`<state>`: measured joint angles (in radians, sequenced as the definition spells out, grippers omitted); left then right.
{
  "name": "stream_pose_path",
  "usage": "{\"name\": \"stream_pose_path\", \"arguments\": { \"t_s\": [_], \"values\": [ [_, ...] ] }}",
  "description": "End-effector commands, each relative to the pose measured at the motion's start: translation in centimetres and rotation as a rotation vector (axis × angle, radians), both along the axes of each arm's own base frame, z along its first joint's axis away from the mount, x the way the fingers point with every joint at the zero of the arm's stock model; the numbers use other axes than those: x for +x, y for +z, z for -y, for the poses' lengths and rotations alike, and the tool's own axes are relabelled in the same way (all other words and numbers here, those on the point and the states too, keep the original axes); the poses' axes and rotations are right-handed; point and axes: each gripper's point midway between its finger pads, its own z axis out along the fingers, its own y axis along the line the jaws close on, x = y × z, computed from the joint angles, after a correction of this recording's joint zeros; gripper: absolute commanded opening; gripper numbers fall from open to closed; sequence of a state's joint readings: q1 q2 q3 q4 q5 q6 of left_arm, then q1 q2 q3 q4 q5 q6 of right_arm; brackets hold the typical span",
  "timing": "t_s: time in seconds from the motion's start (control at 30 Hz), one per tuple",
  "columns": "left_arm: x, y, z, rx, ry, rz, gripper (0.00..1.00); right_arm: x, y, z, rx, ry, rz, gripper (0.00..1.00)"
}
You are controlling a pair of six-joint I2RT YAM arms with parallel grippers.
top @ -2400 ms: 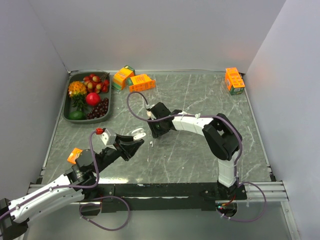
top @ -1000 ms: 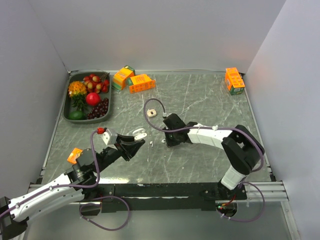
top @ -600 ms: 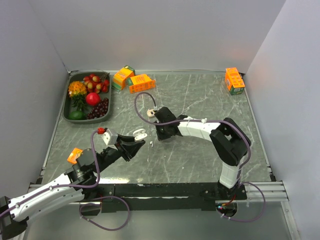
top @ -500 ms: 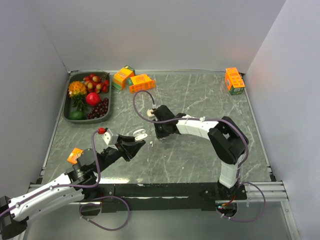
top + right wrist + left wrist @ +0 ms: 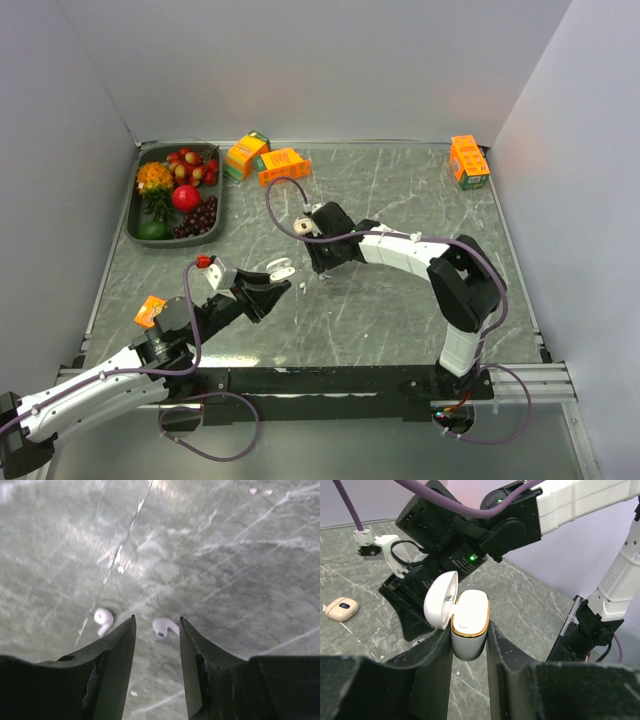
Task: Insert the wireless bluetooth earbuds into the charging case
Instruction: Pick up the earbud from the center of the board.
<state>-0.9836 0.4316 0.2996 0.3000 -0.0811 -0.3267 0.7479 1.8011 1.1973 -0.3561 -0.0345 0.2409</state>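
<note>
Black fingers of the right gripper (image 5: 157, 621) stand narrowly apart around one earbud (image 5: 165, 626) lying on the veined grey-green table (image 5: 235, 555). A second earbud (image 5: 103, 619) lies just left of them. A second ago this gripper sat lower right in the top view. The left gripper (image 5: 468, 636) clamps the glossy white case (image 5: 471, 615), its lid open.

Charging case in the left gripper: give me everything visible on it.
The charging case is a small rounded white shell, glossy plastic by the look, with a gold-orange band around its mouth. Its lid is flipped open to one side on a hinge and has a small dark mark on its inner face. The case stands roughly upright, mouth up, clamped at its lower sides between the dark fingers of the left gripper; nothing else touches it. Its base is hidden, and whether its wells hold anything cannot be told.
</note>
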Motion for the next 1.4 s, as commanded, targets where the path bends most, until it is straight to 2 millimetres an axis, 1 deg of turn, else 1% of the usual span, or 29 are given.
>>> {"name": "stream_pose_path", "arguments": {
  "t_s": [0.0, 0.1, 0.23, 0.37, 0.53, 0.9, 1.07, 1.27, 1.37],
  "values": [
    [-0.2, 2.9, 0.0, -0.059, -0.008, 0.045, 0.01, -0.7, 2.0, 0.7, 0.014, 0.086, 0.058, 0.48],
    [-0.3, 3.0, 0.2, -0.054, -0.015, 0.044, 0.01, -1.1, 1.2, 0.8, -0.008, 0.113, 0.057, 0.47],
    [-0.3, 2.9, 0.2, -0.05, -0.016, 0.047, 0.01, -1.2, 0.5, 0.3, -0.04, 0.165, 0.079, 0.47],
    [-0.4, 3.0, 0.0, -0.057, -0.015, 0.048, 0.01, -1.1, 0.7, -0.5, -0.027, 0.201, 0.105, 0.47],
    [-0.3, 2.8, 0.1, -0.048, -0.016, 0.044, 0.01, -1.2, 0.0, -1.0, -0.044, 0.238, 0.096, 0.47],
    [-0.2, 2.7, 0.2, -0.041, -0.015, 0.038, 0.01, -1.4, -2.7, -0.7, -0.081, 0.255, 0.064, 0.46],
    [-0.2, 2.6, 0.2, -0.038, -0.013, 0.034, 0.01, -1.6, -3.4, -0.6, -0.086, 0.253, 0.055, 0.42],
    [-0.2, 2.6, 0.3, -0.038, -0.015, 0.032, 0.01, -1.5, -3.4, -0.4, -0.088, 0.242, 0.059, 0.35],
    [-0.2, 2.6, 0.3, -0.037, -0.015, 0.032, 0.01, -1.6, -3.4, -0.3, -0.091, 0.237, 0.059, 0.33]
  ]
}}
